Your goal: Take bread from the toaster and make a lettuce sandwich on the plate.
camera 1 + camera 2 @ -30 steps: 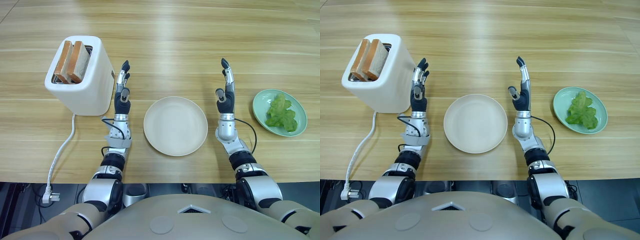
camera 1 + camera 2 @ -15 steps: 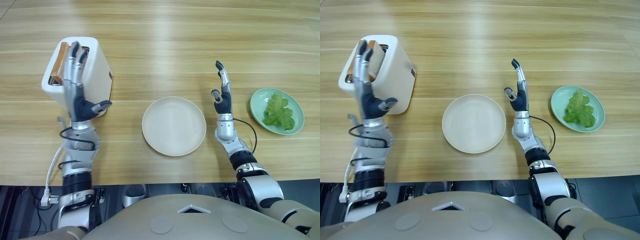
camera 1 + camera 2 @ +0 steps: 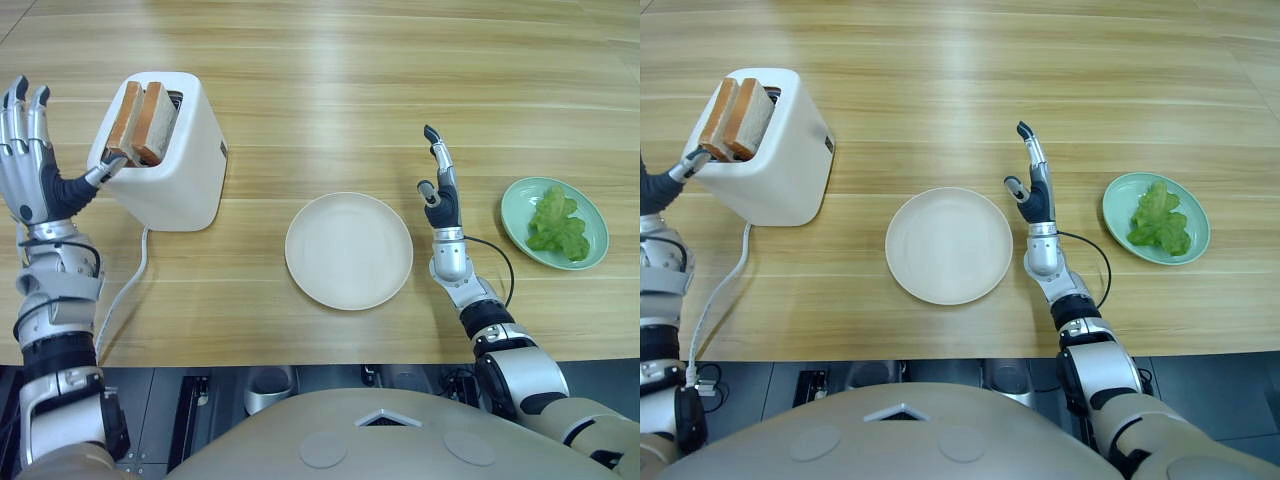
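Since the earlier frame, the left robot hand point(image 3: 35, 175) has swung away from above the toaster point(image 3: 175, 175) to a raised position far left of the plate point(image 3: 348, 250), beyond the toaster's left side. Its fingers are spread wide and point upward, holding nothing. The thumb tip lies at the toaster's upper left edge beside the bread; contact cannot be confirmed. Two bread slices point(image 3: 140, 122) stand upright in the toaster slots and protrude above its top. The toaster stands on the desk point(image 3: 350, 80) left of the plate and slightly farther from the robot, with its white cord point(image 3: 120, 300) trailing toward the near desk edge. The right robot hand point(image 3: 440, 195) stays just right of the plate, fingers extended upward and apart, holding nothing. Lettuce point(image 3: 555, 225) lies on a green dish point(image 3: 513, 212) well right of the plate.
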Robot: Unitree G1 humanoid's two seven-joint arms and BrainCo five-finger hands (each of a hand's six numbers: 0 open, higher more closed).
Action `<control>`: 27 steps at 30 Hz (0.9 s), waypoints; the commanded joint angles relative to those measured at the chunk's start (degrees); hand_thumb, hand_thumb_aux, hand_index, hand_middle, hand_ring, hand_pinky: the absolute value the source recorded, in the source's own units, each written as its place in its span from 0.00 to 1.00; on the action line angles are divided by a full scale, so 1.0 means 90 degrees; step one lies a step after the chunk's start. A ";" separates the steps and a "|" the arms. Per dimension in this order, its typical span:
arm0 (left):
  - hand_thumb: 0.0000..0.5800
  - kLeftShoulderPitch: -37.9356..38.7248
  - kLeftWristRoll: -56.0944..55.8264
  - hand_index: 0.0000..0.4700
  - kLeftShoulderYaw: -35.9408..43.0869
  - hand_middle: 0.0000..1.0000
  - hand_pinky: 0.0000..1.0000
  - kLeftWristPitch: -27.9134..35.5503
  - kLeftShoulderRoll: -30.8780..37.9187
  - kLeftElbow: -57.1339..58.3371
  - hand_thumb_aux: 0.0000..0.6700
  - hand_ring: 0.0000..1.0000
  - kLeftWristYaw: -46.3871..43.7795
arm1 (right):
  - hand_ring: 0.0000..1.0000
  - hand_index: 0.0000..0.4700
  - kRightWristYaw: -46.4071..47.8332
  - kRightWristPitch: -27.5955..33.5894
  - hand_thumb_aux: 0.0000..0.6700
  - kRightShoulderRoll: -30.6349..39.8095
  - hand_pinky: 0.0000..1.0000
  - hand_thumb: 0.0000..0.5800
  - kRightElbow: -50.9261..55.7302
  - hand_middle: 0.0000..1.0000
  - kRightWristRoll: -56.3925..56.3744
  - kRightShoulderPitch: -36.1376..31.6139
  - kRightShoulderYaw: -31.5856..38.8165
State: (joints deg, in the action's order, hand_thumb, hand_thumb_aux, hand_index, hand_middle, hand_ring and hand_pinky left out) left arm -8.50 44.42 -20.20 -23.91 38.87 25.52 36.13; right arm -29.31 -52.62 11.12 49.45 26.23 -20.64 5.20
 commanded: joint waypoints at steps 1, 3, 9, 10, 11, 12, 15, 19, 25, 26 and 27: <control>0.00 -0.0196 -0.0080 0.00 0.0451 0.00 0.00 0.0212 0.0176 0.0621 0.00 0.00 0.0046 | 0.00 0.00 -0.0012 0.0057 0.00 0.0019 0.00 0.00 0.0139 0.00 -0.0075 -0.0047 -0.0003; 0.00 -0.0327 -0.0106 0.00 0.0654 0.00 0.00 0.0313 0.0251 0.0917 0.00 0.00 0.0032 | 0.00 0.00 -0.0019 0.0047 0.00 0.0025 0.00 0.00 0.0158 0.00 -0.0081 -0.0059 -0.0006; 0.00 -0.0674 -0.0184 0.00 0.1269 0.00 0.00 0.0458 0.0344 0.1519 0.00 0.00 -0.0022 | 0.00 0.00 -0.0057 0.0032 0.00 0.0013 0.00 0.00 0.0215 0.00 -0.0065 -0.0095 0.0011; 0.00 -0.0719 -0.0193 0.00 0.1372 0.00 0.00 0.0463 0.0336 0.1616 0.00 0.00 -0.0024 | 0.00 0.00 -0.0060 0.0028 0.00 0.0010 0.00 0.00 0.0213 0.00 -0.0061 -0.0097 0.0015; 0.00 -0.0758 -0.0199 0.00 0.1478 0.00 0.00 0.0463 0.0328 0.1720 0.00 0.00 -0.0031 | 0.00 0.00 -0.0062 0.0023 0.00 0.0010 0.00 0.00 0.0207 0.00 -0.0060 -0.0096 0.0017; 0.00 -0.0787 -0.0220 0.00 0.1569 0.00 0.00 0.0455 0.0325 0.1816 0.00 0.00 -0.0018 | 0.00 0.00 -0.0059 0.0022 0.00 0.0011 0.00 0.00 0.0198 0.00 -0.0062 -0.0097 0.0016; 0.00 -0.0847 -0.0307 0.00 0.1777 0.00 0.00 0.0473 0.0321 0.2029 0.00 0.00 -0.0038 | 0.00 0.00 -0.0051 0.0008 0.00 0.0035 0.00 0.00 0.0176 0.00 -0.0082 -0.0085 -0.0003; 0.92 -0.0883 -0.0321 0.69 0.1944 0.00 0.00 0.0568 0.0378 0.1718 0.71 0.00 0.0041 | 0.00 0.00 -0.0056 0.0001 0.00 0.0032 0.00 0.00 0.0147 0.00 -0.0083 -0.0054 -0.0003; 1.00 -0.0993 -0.0366 0.98 0.2191 0.00 0.00 0.0636 0.0436 0.1621 1.00 0.00 0.0037 | 0.00 0.00 -0.0056 -0.0003 0.00 0.0015 0.00 0.00 0.0072 0.00 -0.0139 0.0018 -0.0040; 1.00 -0.1009 -0.0370 0.98 0.2232 0.00 0.00 0.0629 0.0440 0.1624 1.00 0.00 0.0058 | 0.00 0.00 -0.0046 0.0000 0.00 0.0013 0.00 0.00 0.0064 0.00 -0.0164 0.0025 -0.0053; 1.00 -0.1025 -0.0377 0.98 0.2266 0.00 0.00 0.0622 0.0446 0.1630 1.00 0.00 0.0073 | 0.00 0.00 -0.0041 0.0005 0.00 0.0011 0.00 0.00 0.0048 0.00 -0.0180 0.0035 -0.0062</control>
State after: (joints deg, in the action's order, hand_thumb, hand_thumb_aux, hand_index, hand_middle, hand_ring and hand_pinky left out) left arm -17.45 41.08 -1.17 -19.45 42.62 39.77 37.68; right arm -29.79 -52.73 11.14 50.76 25.81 -20.94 5.11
